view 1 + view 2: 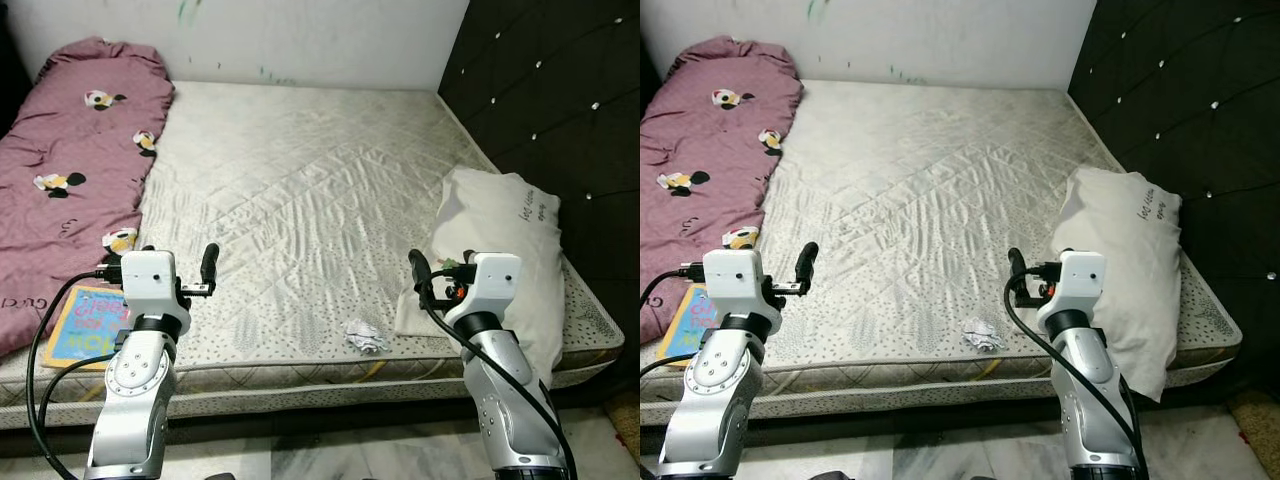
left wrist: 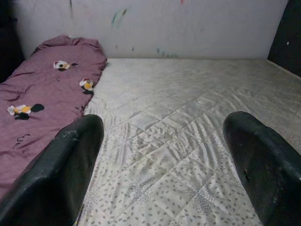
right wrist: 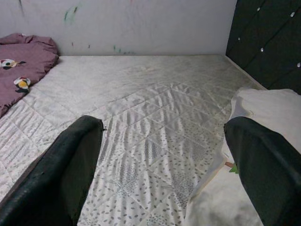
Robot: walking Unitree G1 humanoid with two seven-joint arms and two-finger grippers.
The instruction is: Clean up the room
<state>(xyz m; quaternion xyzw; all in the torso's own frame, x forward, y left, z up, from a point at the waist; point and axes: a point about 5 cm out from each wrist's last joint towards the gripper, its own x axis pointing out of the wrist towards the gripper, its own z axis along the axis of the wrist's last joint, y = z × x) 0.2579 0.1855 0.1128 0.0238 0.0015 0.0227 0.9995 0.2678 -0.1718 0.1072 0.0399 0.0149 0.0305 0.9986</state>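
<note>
Bedroom layout: a bare quilted mattress (image 1: 300,190) fills the middle of the scene, with a white wall at the far side and a dark padded headboard (image 1: 550,90) on the right. You stand at the near edge of the bed.

Items to note:
- A crumpled paper scrap (image 1: 366,337) lies on the mattress near the near edge, just left of the pillow (image 1: 505,250). Judge this the most likely item to clear first.
- The pillow rests along the right side, below the headboard.
- A maroon blanket (image 1: 70,170) with cartoon prints lies bunched along the left side.
- A colourful book (image 1: 85,325) sits at the near left corner, touching the blanket's edge.

Hand state: the left hand (image 2: 164,165) and the right hand (image 3: 164,165) are both raised over the near edge, each spread wide and holding nothing.

Procedure advice: use the right hand, as it is nearer the scrap. Lower it so that the fingers straddle the scrap before you close. Keep clear of the pillow edge, which lies just beside the target. Press lightly into the mattress; the paper is light and may slide or spring away if nudged.
</note>
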